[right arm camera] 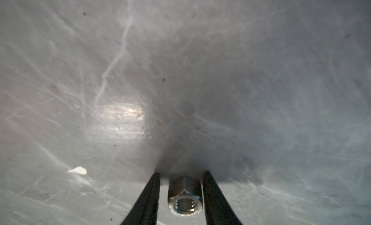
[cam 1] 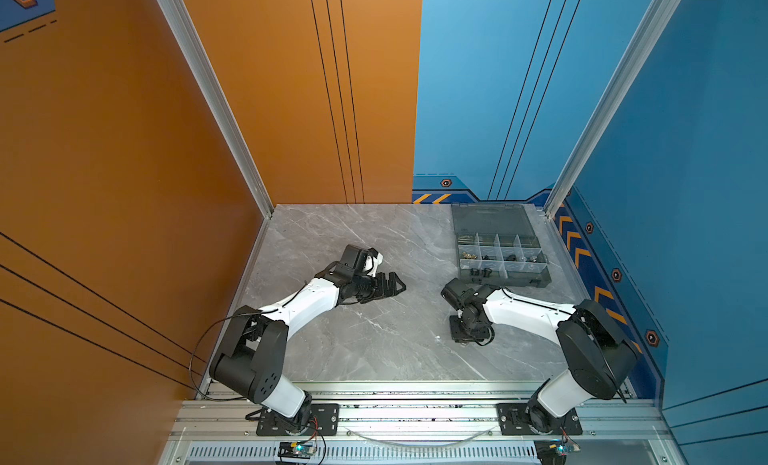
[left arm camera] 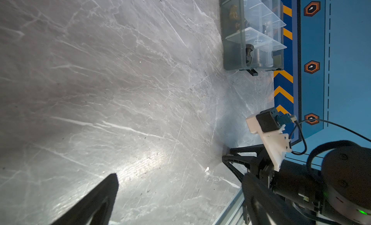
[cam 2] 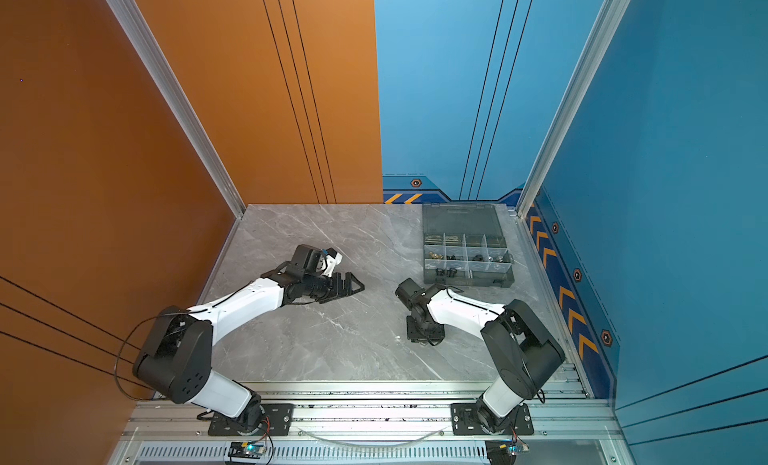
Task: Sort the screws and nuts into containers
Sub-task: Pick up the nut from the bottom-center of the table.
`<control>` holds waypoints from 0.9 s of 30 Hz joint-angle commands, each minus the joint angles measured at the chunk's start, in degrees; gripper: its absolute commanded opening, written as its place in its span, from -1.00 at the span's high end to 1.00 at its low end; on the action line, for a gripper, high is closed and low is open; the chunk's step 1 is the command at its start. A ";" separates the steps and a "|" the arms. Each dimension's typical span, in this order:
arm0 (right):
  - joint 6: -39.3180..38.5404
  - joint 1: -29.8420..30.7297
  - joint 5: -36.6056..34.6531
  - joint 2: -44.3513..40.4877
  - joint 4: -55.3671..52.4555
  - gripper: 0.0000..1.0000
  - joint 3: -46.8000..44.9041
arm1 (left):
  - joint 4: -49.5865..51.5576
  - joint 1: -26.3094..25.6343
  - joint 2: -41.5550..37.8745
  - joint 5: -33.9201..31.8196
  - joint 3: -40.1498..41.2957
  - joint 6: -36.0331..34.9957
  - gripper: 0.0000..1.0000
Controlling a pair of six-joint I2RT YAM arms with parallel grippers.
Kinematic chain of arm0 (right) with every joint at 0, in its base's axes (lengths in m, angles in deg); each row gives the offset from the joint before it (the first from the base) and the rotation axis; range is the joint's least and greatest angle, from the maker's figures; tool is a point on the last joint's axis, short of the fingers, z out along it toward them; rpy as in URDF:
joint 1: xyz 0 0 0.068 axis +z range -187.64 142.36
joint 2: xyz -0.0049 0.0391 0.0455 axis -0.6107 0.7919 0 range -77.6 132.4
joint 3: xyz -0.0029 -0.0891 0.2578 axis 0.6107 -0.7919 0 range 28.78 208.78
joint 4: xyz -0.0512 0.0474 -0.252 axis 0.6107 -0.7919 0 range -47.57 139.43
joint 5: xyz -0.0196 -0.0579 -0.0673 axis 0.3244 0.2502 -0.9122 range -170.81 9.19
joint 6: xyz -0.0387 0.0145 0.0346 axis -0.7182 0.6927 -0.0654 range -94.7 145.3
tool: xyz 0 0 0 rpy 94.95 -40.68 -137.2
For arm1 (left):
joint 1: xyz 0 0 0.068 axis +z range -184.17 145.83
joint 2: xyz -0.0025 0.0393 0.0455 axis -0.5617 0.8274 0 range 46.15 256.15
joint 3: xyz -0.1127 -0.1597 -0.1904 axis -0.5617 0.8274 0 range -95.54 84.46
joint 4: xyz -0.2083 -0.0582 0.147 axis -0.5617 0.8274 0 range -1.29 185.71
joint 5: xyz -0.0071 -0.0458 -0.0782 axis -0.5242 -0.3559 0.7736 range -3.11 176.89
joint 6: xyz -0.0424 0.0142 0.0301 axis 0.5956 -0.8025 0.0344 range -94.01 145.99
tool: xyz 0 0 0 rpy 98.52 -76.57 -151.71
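A silver hex nut (right arm camera: 184, 195) stands on end on the marble table between the two fingers of my right gripper (right arm camera: 181, 173). The jaws straddle it closely, with a thin gap still showing on one side. In both top views this gripper (cam 1: 468, 336) points straight down near the table's middle right and hides the nut. The containers are compartments of a smoky grey organizer box (cam 1: 511, 279) at the back right. They hold brass wing nuts (cam 1: 468, 256) and black screws (cam 1: 482, 272). My left gripper (cam 1: 395, 285) hovers wide open and empty over the table's middle.
The box's lid (cam 1: 490, 220) lies open flat against the back wall. A small white chip (right arm camera: 77, 170) sits on the table beside my right gripper. Blue wall panels stand close behind and to the right of the box; an aluminium rail (cam 1: 415, 390) runs along the table's front.
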 commanded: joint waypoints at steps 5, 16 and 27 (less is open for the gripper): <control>0.08 0.80 0.61 -0.71 -2.75 0.24 -3.17 | 0.08 -0.51 -1.30 -0.69 0.22 0.15 -0.96; 0.16 0.76 0.44 -0.32 -2.48 0.30 -3.22 | 0.04 -0.73 -1.26 -0.78 0.26 0.39 -0.96; -0.45 -3.52 4.03 -7.70 1.23 1.00 -2.22 | 0.07 -0.61 -1.74 -0.85 0.23 0.20 -0.96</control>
